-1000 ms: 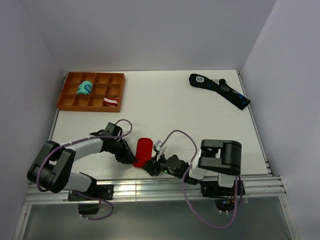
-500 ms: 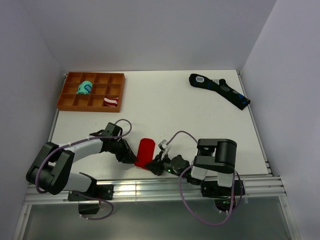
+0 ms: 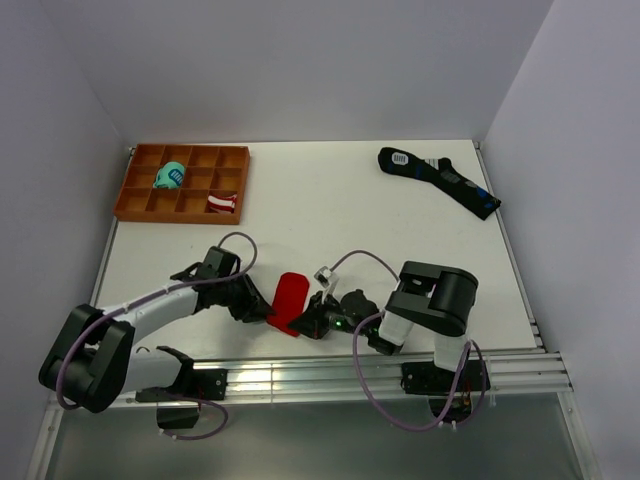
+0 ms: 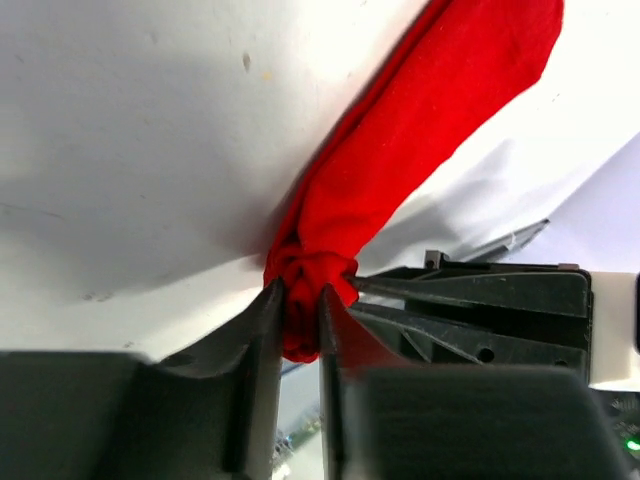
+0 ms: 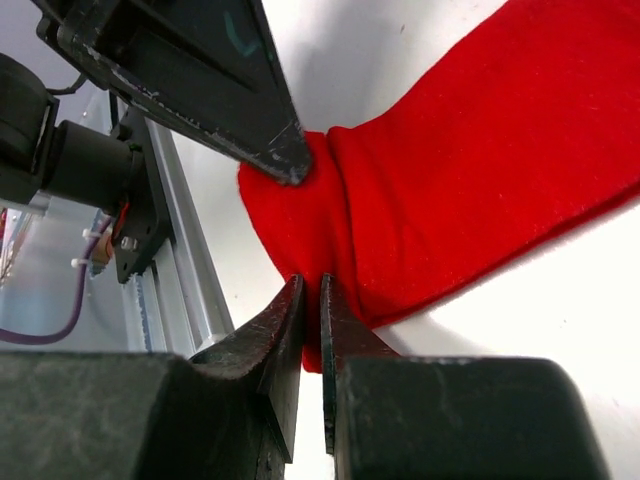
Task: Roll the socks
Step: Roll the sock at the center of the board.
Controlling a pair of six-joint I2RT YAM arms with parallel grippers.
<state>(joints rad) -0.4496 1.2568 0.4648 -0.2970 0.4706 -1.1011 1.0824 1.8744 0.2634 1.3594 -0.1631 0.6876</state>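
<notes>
L claw (image 4: 300,295), slightly open and opening: both fingers are still around the bunched near end of the socks (image 3: 290,296), the fabric crumpling into a tight knot betw. the tips (L wrist view). R claw (image 5: 311,292), pointing in from the opposite side, is standing almost fully closed. Its tips are nipping the lower edge of the same red fabric, just beside the L claw's grip, and a thin sliver of red is showing betw. its fingers (R wrist view). The two claws are thus meeting tip to tip at one end of the socks, close together but on separate bits of cloth.

Socks: a plain red strip, lying near the front edge of the bench (image 3: 330,215), slightly L of centre, betw. the two arms. From the gripped end the strip is widening and running away from the claws toward the far side, its free part resting flat on the white surface.

Background, top view: an orange compartment tray (image 3: 182,217) is sitting at the far L corner, a teal bundle (image 3: 170,177) lying in one upper cell and a red-and-white striped bundle (image 3: 222,203) in a lower cell further R. Long black socks (image 3: 440,180) w. blue marks are lying at the far R corner, well apart from both claws
</notes>
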